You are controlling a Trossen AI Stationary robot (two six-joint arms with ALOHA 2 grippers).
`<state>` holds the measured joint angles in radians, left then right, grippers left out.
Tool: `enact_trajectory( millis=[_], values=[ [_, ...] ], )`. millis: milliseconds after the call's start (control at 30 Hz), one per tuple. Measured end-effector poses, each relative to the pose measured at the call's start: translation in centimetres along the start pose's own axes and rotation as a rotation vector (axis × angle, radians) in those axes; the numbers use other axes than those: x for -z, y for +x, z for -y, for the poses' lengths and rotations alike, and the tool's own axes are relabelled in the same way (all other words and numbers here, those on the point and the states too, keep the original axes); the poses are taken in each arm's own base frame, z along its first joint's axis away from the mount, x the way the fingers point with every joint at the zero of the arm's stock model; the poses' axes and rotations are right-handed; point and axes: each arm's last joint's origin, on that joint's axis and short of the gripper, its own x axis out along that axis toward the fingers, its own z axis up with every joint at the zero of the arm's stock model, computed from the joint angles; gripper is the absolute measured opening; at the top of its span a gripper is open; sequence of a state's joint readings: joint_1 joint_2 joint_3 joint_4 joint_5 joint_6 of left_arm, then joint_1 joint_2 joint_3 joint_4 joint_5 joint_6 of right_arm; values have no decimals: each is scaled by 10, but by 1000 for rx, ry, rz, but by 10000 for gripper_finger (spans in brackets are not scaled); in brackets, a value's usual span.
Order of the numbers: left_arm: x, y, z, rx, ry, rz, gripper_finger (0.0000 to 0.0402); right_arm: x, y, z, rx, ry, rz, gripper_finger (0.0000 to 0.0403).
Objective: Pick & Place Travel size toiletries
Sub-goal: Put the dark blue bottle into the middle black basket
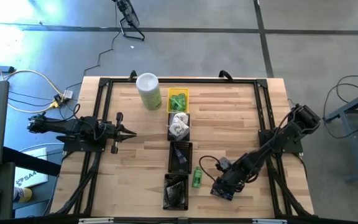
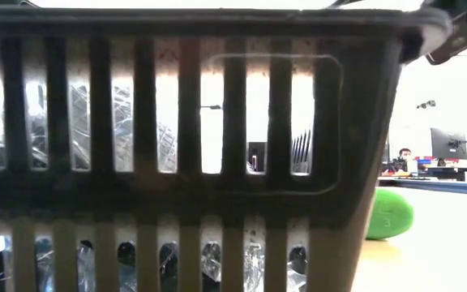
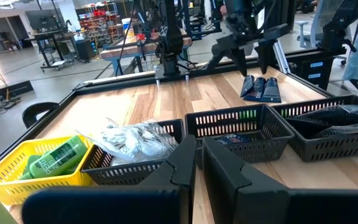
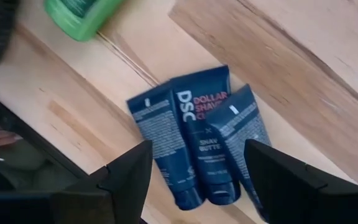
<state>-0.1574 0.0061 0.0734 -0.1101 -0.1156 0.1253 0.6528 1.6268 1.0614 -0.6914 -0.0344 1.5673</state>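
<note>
**Obs. 1:** Packets first. We log three dark blue packets (image 4: 201, 140) lying flat on the bare wood, side by side and touching, their crimped ends fanned a little apart. White print on each; the middle one reads "DSC", with "DOLLAR SHAVE" in red beside it. They sit near the table's front right part, beside the row of trays.

**Obs. 2:** We agree. The right gripper (image 4: 197, 171) hangs directly over them, fingers spread wide, one on each side of the group. Nothing between the fingers; we see no contact with the packets.

**Obs. 1:** Green bottle (image 1: 197, 178) next. We note it lying on its side on the wood, bright green, just right of the black trays and close to the packets. In the low view a rounded green end (image 2: 390, 214) shows past the near tray's slatted wall (image 2: 177, 162).

**Obs. 2:** Trays run in a line down the table's middle. We record a yellow tray (image 3: 17, 168) with green bottles (image 3: 58, 157) in it, then a black tray (image 3: 126, 163) heaped with white crinkly wrapped pieces (image 3: 132, 140), then two more black trays (image 3: 241, 127) with dark packets inside.

**Obs. 1:** Left gripper (image 3: 197, 155)?

**Obs. 2:** We mark it at the table's left edge, fingers pressed nearly together, holding nothing. A pale-green canister (image 1: 148, 91) with a white lid stands at the far end of the row.
</note>
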Motion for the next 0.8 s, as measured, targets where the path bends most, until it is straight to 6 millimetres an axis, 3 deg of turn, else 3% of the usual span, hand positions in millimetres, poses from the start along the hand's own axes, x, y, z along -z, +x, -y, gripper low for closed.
enact_trajectory(
  millis=[800],
  values=[
    [0, 0, 0, 0, 0, 0, 24, 2, 19, 17, 16, -9, 6, 246]
  ],
)
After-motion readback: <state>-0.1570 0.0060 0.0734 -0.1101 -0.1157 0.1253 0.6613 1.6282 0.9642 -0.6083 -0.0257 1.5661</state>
